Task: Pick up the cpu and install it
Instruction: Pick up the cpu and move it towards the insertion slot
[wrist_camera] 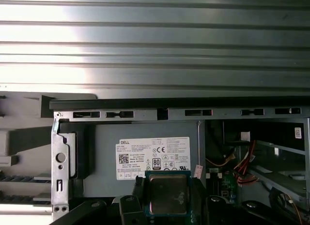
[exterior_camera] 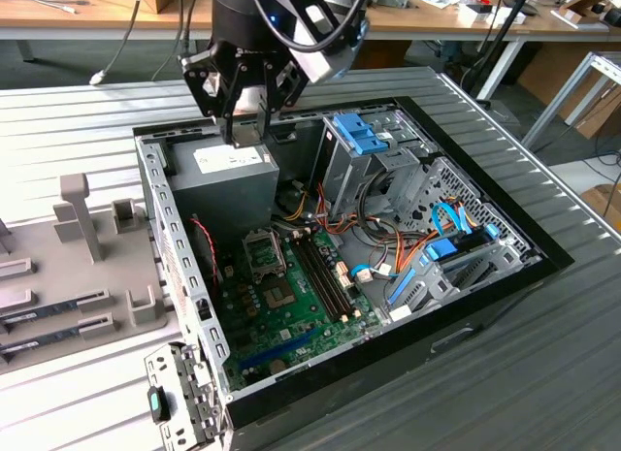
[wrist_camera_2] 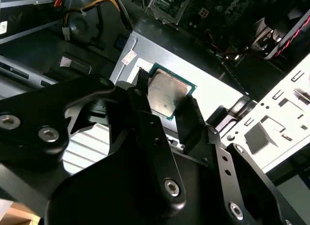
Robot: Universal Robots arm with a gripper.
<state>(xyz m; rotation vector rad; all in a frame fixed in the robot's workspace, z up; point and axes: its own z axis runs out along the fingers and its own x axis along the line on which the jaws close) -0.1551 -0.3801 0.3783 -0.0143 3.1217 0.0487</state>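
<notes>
The gripper [exterior_camera: 248, 131] hangs over the grey power-supply box [exterior_camera: 228, 194] at the back corner of the open computer case [exterior_camera: 485, 306]. It is clamped on the cpu [wrist_camera_2: 167, 94]. In the second wrist view the chip sits between the two black fingers [wrist_camera_2: 187, 122], gripped by opposite edges, its silvery lid facing the camera and its green rim showing. Directly beyond the chip lies the box's white label [wrist_camera: 152, 157] (small print, a square code and several marks). The motherboard [exterior_camera: 291, 310] lies lower in the case.
</notes>
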